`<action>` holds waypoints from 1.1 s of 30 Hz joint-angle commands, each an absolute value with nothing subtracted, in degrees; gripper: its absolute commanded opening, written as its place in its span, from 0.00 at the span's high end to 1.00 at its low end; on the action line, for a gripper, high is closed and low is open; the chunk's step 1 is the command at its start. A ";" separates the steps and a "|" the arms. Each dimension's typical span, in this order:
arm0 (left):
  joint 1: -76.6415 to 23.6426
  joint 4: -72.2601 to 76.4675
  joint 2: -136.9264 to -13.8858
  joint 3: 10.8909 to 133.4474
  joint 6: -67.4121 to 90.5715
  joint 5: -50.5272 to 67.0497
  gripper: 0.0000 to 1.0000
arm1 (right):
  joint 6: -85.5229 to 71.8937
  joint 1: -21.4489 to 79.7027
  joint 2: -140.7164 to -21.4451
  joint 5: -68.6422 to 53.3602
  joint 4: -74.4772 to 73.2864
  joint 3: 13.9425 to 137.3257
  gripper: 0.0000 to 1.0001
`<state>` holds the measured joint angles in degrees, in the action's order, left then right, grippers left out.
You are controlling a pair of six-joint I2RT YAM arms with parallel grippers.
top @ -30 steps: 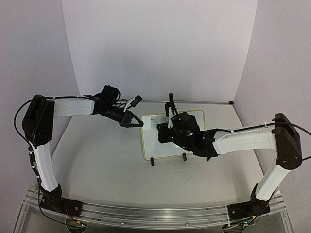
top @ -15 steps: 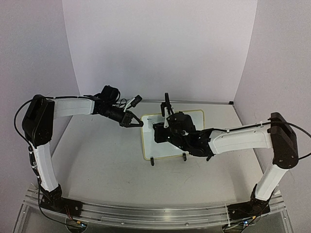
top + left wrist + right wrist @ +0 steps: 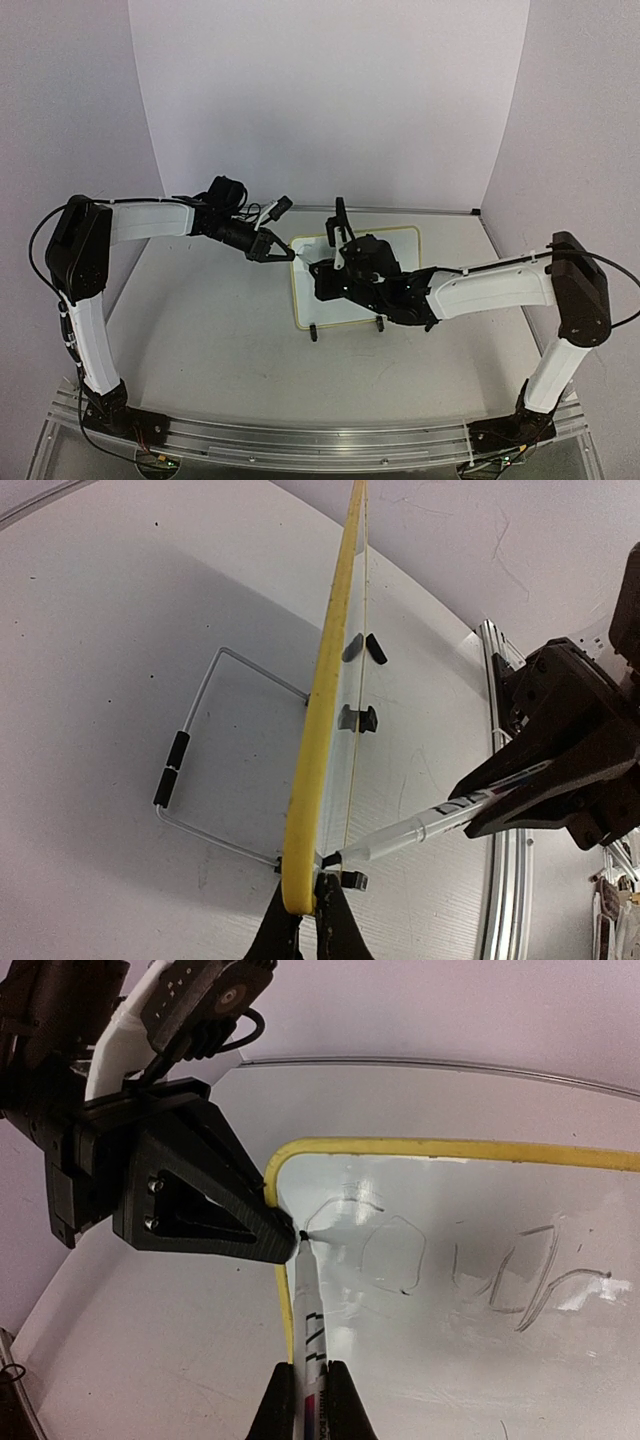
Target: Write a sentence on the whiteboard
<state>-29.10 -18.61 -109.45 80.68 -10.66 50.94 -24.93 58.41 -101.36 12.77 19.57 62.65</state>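
Note:
The whiteboard (image 3: 308,304) stands mid-table, white with a yellow rim (image 3: 320,730). My left gripper (image 3: 278,250) is shut on the rim at the board's upper left corner; its jaws (image 3: 308,925) pinch the yellow edge. My right gripper (image 3: 310,1385) is shut on a white marker (image 3: 309,1310), and in the top view my right gripper (image 3: 324,271) hangs over the board's left part. The marker tip (image 3: 302,1233) touches the board beside the left gripper's fingertip (image 3: 270,1240). The sentence (image 3: 395,1255) shows as several thin dark strokes in one line. My right arm hides much of the board from above.
Two black clip feet (image 3: 313,333) stand at the board's near edge. A wire stand (image 3: 200,770) lies behind the board in the left wrist view. A metal rail (image 3: 320,440) runs along the table's near edge. White walls close the back and sides.
My right gripper has moved left across the board with the marker, from the board's middle to its upper left corner. The left arm and the board have not moved.

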 commanded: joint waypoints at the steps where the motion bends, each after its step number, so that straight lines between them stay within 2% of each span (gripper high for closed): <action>1: -29.72 -20.82 -108.67 81.36 -16.53 44.53 1.00 | -26.82 58.34 -102.63 12.91 17.76 60.37 1.00; 15: -29.81 -20.79 -108.71 81.39 -16.53 44.54 1.00 | -29.43 58.64 -98.71 20.11 17.31 56.68 1.00; 26: -29.84 -20.76 -108.72 81.38 -16.52 44.56 1.00 | -28.35 58.63 -92.44 19.18 22.36 52.92 1.00; 33: -29.92 -20.83 -108.64 81.30 -16.62 44.41 1.00 | -27.08 58.63 -94.23 20.88 22.41 54.43 1.00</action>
<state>-29.32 -18.63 -109.23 80.68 -10.77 50.92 -28.33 58.65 -94.50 18.84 20.91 53.21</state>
